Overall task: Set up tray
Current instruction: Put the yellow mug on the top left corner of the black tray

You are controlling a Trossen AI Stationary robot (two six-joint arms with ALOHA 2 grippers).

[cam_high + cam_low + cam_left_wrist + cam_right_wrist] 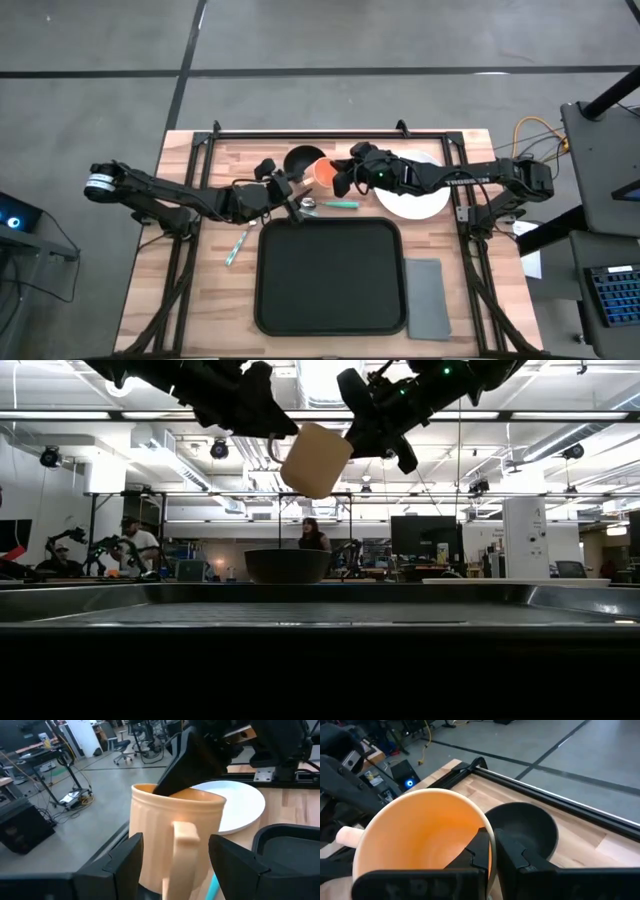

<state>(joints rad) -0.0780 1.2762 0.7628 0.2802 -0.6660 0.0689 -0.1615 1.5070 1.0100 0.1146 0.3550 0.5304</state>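
The right gripper (493, 851) is pinched shut on the rim of a pale orange ribbed plastic mug (420, 837), one finger inside the wall and one outside, holding it in the air behind the tray. The left gripper (176, 857) faces the mug from the other side with its fingers half open, one on each side of the mug's handle (184, 845); whether either pad touches the mug body is hard to tell from here.

This looks like a hand-over. To do it well, the left fingers should close squarely on the mug and be seen to hold before the right lets go of the rim; releasing early would drop the mug onto the table.

Below and around: a black round bowl (303, 160) sits just beside the mug, a white round plate (420, 198) lies under the right arm, and some cutlery (318, 204) lies near the tray's far edge. The large black rectangular tray (330, 275) lies near the table's front edge with nothing on it yet, a grey folded napkin (427, 297) just beside it.
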